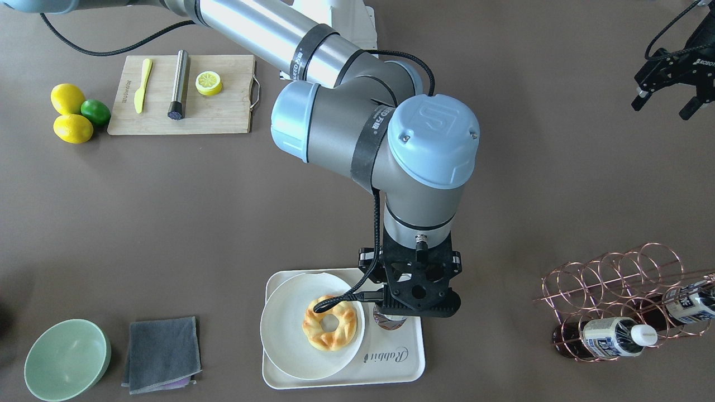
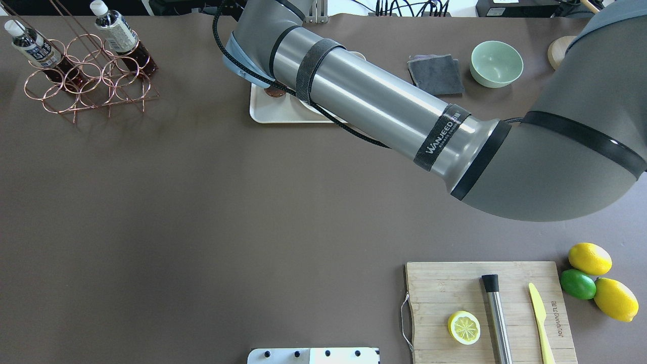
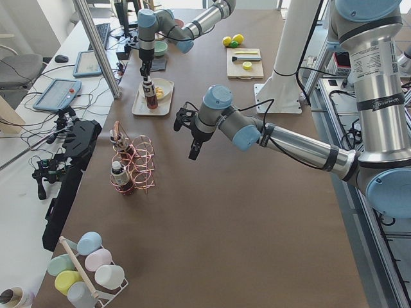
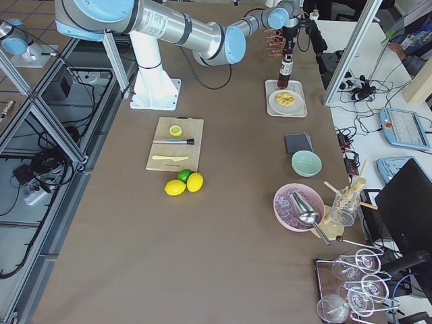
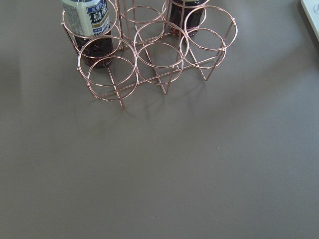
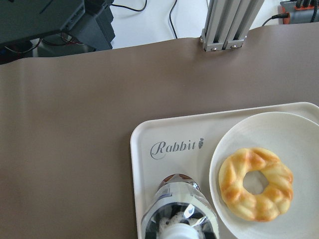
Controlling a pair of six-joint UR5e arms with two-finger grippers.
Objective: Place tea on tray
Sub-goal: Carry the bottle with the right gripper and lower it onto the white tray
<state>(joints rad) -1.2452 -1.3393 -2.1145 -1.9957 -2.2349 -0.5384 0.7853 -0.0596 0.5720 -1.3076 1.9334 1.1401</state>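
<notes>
Evidently the right claw [image 1: 410,307] is clenched on the tea [image 6: 178,209], upright over the tray [image 6: 144,149] just beside the plate [image 6: 299,129] (base contact unclear). Letting go too high could topple it against that plate.

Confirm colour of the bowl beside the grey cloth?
Bowl: pale green; best in front-facing view.

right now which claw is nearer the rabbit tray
Right. The right claw sits directly over the tray, above the tea bottle; the left claw hangs well off to the side.
</notes>
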